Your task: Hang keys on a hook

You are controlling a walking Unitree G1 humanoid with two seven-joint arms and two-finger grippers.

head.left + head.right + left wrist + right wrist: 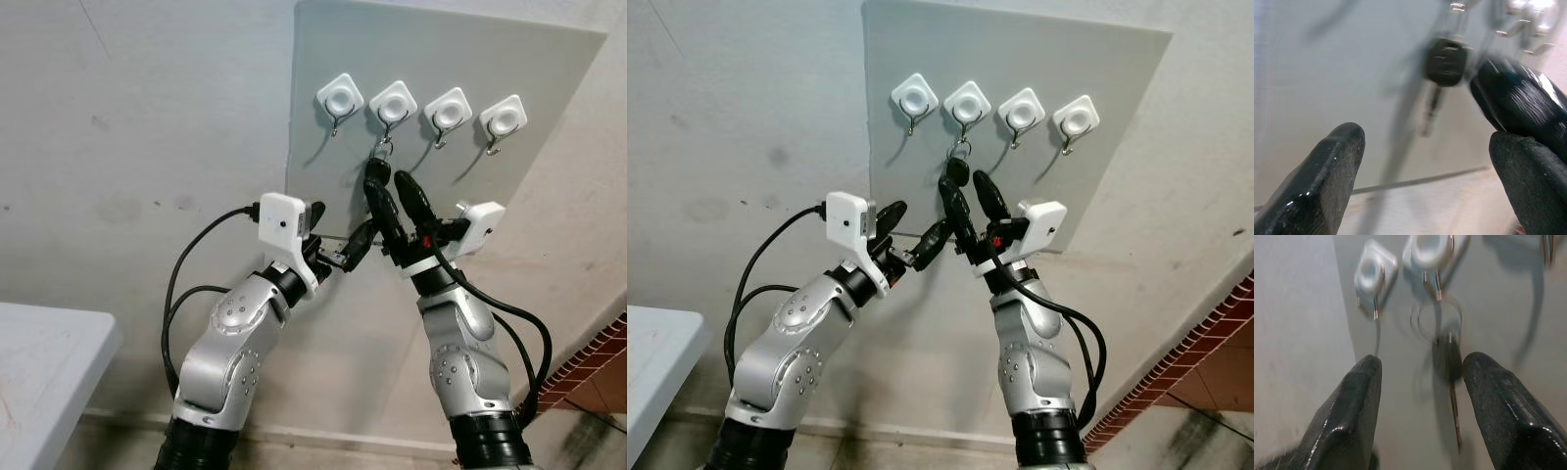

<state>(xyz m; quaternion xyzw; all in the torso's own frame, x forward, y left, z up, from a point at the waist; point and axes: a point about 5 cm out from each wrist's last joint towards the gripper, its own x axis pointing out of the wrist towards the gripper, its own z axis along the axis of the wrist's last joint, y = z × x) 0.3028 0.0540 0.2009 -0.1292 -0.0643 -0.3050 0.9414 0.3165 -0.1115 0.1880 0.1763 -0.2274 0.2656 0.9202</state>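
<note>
Home entryway, wall hook board (549,88), brick edge (588,367)

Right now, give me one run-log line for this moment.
key: hanging by its ring on second hook from left | right hand: open beside key | left hand: open, below | board: other hooks bare

Soft, even daylight fills the head views, which are sharp throughout. The four white diamond-shaped wall hooks (422,111) throw faint grey shadows slanting down to the left across the pale grey rectangular wall panel (549,147). Small glints sit on the silver arm shells. Both wrist views are dimmer and smeared by blur: the black-headed key on its metal ring (1448,352) is soft-edged with a streaked shadow, and the near glossy black fingers (1317,183) carry small highlights, slightly out of focus.
</note>
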